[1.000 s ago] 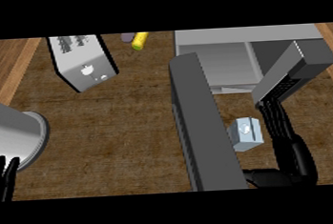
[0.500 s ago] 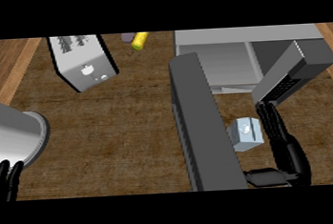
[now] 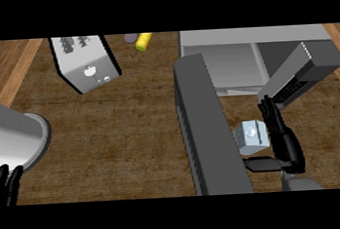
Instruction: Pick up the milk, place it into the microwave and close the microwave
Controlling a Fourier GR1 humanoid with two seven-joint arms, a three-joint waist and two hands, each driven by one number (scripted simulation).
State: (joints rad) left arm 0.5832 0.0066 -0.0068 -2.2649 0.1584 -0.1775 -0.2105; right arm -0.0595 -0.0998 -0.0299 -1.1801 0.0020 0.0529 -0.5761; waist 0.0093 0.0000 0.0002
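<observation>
Right hand [image 3: 284, 139] straight-fingered beside boxy pale milk [image 3: 251, 134], dark slab microwave door [image 3: 206, 129], woodgrain counter [image 3: 116, 134]

One milk carton [image 3: 251, 136], one microwave [image 3: 271, 57], one toaster [image 3: 86, 62]

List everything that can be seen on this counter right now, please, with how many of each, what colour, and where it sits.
small grey milk carton: one, pale grey, on the counter between the open door and the right robot hand.
boxy grey microwave: one, grey, top right, its cavity open.
long dark grey microwave door: one, swung open, running down the middle.
grey slotted toaster: one, grey, top left.
small yellow object: one, at the top edge, too partly seen to identify.
shiny metal pot: one, silver, left edge.
brown wooden counter: one, under everything.
left robot hand: one, black, bottom left, fingers straight, resting.
right robot hand: one, black, fingers straight beside the carton's right side.
</observation>
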